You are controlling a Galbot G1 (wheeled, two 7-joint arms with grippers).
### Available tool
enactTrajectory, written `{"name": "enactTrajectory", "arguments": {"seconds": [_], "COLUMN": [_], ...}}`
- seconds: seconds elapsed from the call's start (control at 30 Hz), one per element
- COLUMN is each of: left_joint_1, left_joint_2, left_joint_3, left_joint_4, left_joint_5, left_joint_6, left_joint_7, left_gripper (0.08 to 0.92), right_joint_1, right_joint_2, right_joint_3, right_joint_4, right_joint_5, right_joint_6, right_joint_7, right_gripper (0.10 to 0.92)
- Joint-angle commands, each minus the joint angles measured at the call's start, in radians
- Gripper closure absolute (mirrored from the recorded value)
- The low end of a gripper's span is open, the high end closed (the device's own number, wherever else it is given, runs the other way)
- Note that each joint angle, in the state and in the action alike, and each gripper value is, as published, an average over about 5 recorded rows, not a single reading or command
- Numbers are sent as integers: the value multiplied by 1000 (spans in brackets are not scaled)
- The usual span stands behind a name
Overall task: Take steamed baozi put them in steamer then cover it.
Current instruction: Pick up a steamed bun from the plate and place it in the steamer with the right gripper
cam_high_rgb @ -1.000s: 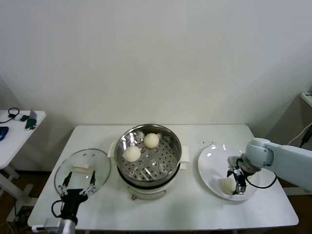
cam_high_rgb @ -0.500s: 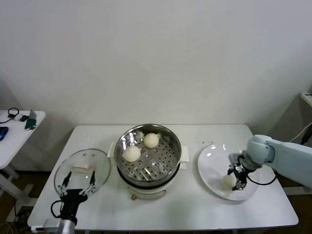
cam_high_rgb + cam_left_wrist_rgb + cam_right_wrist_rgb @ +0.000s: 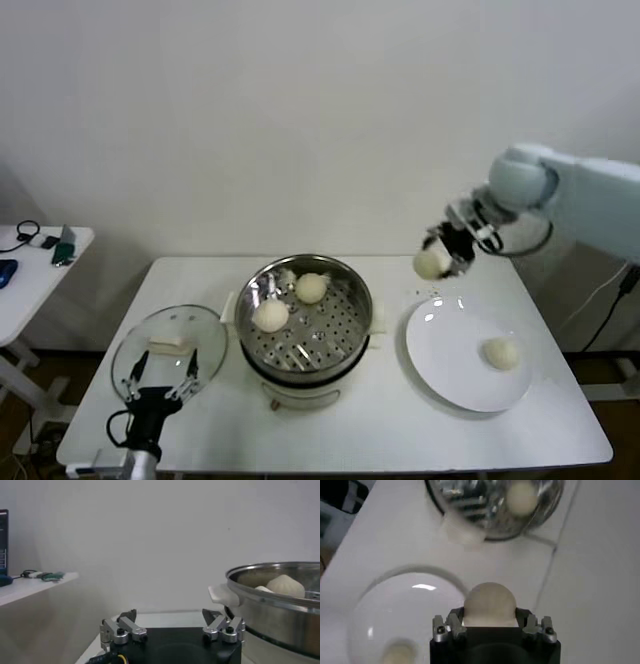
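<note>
Up off the plate (image 3: pixel 440 370) has come the right pincer (image 3: pixel 441 254), which a second ago was down among the buns near the tabletop's right edge; now it hangs high above the tabletop's back edge, between steamer and plate, clamped on a bun (image 3: pixel 432 263). From its own wrist camera the bun (image 3: pixel 489 602) sits snug between the jaws. One more bun (image 3: pixel 500 352) is left on the plate, and two buns (image 3: pixel 270 316) already lie on the holed floor of the steamer (image 3: pixel 350 283), which stands in the middle of the tabletop. So the loading step is in hand, about halfway by my count. Next, I'd say, the arm needs to carry across over the basket, lower, and let go on a bare patch of floor clear of the other two. Meanwhile the left pincer (image 3: pixel 160 390) waits with jaws wide at the front left corner, just in front of the glass lid (image 3: pixel 170 345).
</note>
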Motion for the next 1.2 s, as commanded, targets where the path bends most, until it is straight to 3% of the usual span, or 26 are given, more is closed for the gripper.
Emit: {"name": "enactTrajectory", "arguments": {"seconds": [0.03, 0.2, 0.37, 0.77, 1.2], "left_joint_1": [7, 15, 16, 14, 14], "left_joint_2": [-4, -5, -6, -9, -7], "left_joint_3": [-6, -16, -21, -22, -21], "left_joint_4": [-8, -12, -17, -16, -14], "left_joint_5": [0, -6, -7, -6, -10], "left_joint_6": [-2, -7, -9, -9, -11], "left_joint_7": [-1, -3, -4, -4, -5], "left_gripper": [177, 177, 177, 177, 177], "right_joint_1": [234, 136, 5, -243, -310], "right_joint_2": [272, 330, 348, 386, 447], "right_joint_3": [62, 23, -30, -46, -37], "right_joint_4": [182, 327, 373, 236, 148], "right_joint_5": [25, -97, -220, -468, -495], "right_joint_6": [218, 249, 240, 191, 176], "right_joint_7": [-13, 40, 87, 198, 225], "right_gripper": [348, 359, 370, 375, 381]}}
